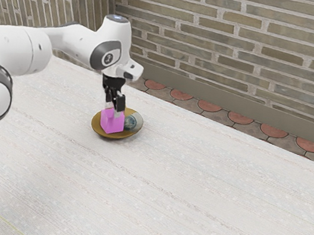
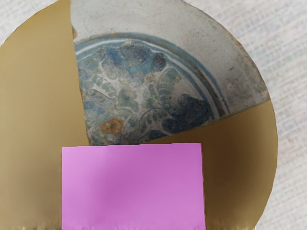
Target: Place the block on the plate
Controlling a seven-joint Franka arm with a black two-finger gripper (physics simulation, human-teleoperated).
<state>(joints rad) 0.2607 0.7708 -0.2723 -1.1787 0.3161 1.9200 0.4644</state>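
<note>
Can't tell if block (image 1: pixel 112 124) gripped; tool (image 1: pixel 113 109) part-open

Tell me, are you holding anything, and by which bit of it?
I can't tell whether I'm holding the pink block; my gripper is at its top, over the plate.

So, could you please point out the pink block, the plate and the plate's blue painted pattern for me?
Pink block (image 1: pixel 111 124): exterior view, on its side.
Plate (image 2: pixel 38 86): wrist view, on its plain brown part.
Blue painted pattern (image 2: pixel 124 98): wrist view, near its middle.
</note>
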